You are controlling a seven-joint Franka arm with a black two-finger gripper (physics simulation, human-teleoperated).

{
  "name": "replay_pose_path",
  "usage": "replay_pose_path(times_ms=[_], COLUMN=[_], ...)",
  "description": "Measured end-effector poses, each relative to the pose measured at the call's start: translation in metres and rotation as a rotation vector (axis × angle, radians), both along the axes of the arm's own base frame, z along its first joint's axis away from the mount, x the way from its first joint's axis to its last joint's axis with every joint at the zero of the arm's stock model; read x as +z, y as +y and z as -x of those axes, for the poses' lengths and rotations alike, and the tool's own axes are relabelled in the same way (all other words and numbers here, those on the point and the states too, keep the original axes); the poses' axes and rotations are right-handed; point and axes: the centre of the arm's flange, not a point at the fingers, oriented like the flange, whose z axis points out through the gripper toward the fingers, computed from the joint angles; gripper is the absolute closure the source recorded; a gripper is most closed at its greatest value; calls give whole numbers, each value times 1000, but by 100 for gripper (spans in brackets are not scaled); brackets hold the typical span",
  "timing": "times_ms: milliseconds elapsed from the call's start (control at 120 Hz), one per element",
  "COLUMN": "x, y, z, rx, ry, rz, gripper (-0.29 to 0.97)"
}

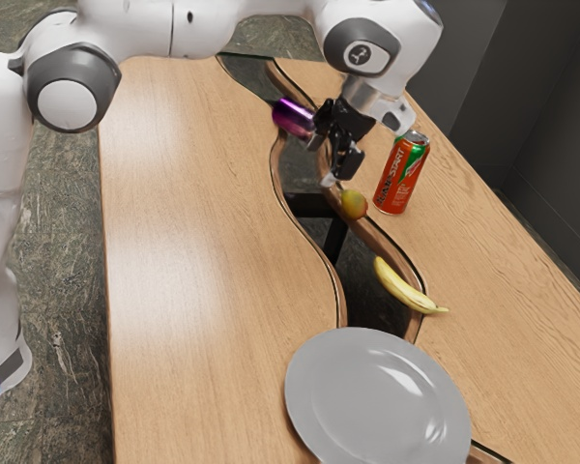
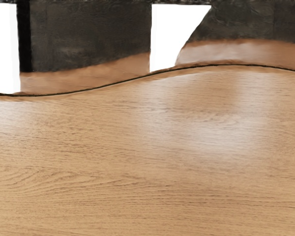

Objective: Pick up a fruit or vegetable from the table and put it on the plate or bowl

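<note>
Gripper poised just above the small yellow-orange fruit at the table's curved gap edge beside the soda can, well beyond the near plate, presumably lined up for a grasp; cannot tell whether it is parted or closed.

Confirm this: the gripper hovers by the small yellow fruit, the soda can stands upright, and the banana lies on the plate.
Not quite. The banana lies on the table by its wavy edge, apart from the grey plate, as the exterior view shows. The rest holds.
</note>
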Motion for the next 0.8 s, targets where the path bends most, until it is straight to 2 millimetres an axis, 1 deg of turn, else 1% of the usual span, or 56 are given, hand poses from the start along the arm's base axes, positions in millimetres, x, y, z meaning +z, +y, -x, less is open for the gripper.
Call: replay_pose_path(times_ms=[92, 133, 200, 258, 292, 350, 425, 483, 533, 600, 650, 683, 750, 800], x=[6, 9, 2, 3, 3, -8, -14, -15, -22, -35, -43, -51, -77, -96], y=[-1, -4, -5, -6, -1, 17, 52, 71, 93, 115, 125, 133, 154, 165], z=[-11, -15, -18, -19, -22, -30, -45, -58, -70, -89, -100, -105, -115, -122], rx=[-8, -15, -14, -13, -10, -13, 2, -11, -22, -46, -68, -73, -72, -72], ry=[-96, -128, -136, -151, -156, -146, -154, -168, -177, -198, -210, -211, -199, -191], rz=[-4, -3, 4, 3, 11, 40, 71, 104, 144, 200, 221, 228, 248, 263], gripper=[0, 0, 0, 0, 0, 0, 0, 0, 0, 0, 0, 0, 0, 0])
